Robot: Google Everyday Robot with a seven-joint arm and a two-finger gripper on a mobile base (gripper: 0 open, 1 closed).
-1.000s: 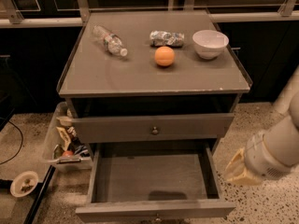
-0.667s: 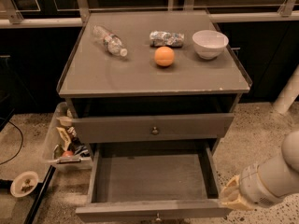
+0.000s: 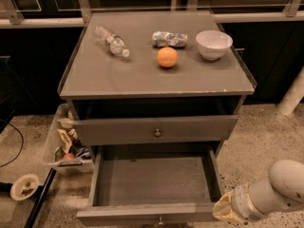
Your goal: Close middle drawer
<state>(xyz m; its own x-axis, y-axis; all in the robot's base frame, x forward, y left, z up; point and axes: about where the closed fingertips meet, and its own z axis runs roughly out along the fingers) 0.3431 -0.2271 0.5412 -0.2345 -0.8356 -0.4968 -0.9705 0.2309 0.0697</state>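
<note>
The white rounded robot arm [image 3: 281, 188] reaches in from the lower right, bent low. Its tan end effector [image 3: 223, 211] points left, near the bottom edge.

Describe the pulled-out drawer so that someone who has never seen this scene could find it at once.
Find the grey-brown wooden cabinet with the flat glossy top. Below its top drawer front, the wide shallow grey-brown middle drawer juts toward the camera. Unlike that neighbour it is pulled far out, showing an empty inside, with the robot's pale gripper beside its front right corner.
</note>
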